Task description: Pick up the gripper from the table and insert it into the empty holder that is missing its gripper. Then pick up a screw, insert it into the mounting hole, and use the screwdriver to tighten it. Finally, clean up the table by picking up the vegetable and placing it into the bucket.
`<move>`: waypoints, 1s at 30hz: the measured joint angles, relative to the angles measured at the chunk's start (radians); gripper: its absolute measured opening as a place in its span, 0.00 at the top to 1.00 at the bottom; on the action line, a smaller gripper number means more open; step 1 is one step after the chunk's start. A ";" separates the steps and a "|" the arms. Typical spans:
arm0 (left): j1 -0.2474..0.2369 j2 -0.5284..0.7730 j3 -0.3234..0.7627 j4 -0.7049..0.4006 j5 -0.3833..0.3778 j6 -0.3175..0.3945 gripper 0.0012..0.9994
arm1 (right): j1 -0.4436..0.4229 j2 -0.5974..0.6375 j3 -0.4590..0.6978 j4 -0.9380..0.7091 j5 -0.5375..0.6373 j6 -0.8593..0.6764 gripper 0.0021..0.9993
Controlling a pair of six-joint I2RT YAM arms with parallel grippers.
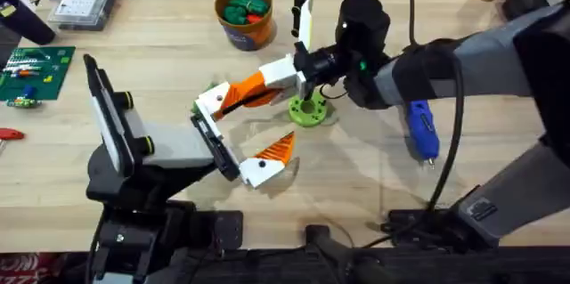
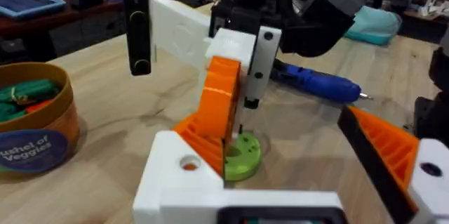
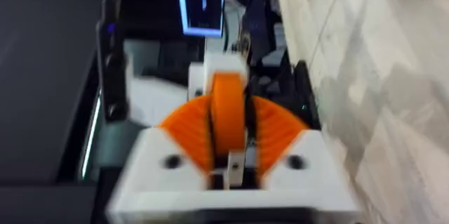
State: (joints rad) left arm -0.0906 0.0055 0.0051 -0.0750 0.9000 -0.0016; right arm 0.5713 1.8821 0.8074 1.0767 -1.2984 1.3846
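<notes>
Right jaws clamp the gripper (image 1: 248,90); left jaws gape; a tilted entry would probably jam in the holder (image 1: 214,100).

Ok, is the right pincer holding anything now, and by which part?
Yes: the right pincer clamps the long orange gripper finger by its upper end; the lower end sits at the left arm's white holder.

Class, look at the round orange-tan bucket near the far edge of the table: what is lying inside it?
Inside the bucket lie green vegetable pieces with a red-orange one beside them. Its floor and anything beneath that pile are covered, so the exact number of pieces cannot be told.
</notes>
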 joint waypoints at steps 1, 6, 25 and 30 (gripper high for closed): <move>0.000 0.000 0.000 0.000 0.000 0.000 0.01 | 0.000 0.000 0.000 0.000 0.000 0.000 0.99; 0.000 0.000 0.000 0.000 0.000 -0.002 0.01 | 0.000 0.000 0.000 0.000 0.000 0.000 0.99; 0.000 0.000 0.000 0.000 0.000 -0.002 0.01 | 0.000 0.000 0.000 0.000 0.000 0.000 0.99; -0.002 0.000 0.000 0.000 0.011 0.006 0.01 | 0.004 0.000 -0.004 -0.013 0.024 0.004 0.56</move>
State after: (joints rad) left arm -0.0926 0.0051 0.0055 -0.0748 0.9111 0.0046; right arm 0.5753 1.8824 0.8036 1.0632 -1.2740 1.3884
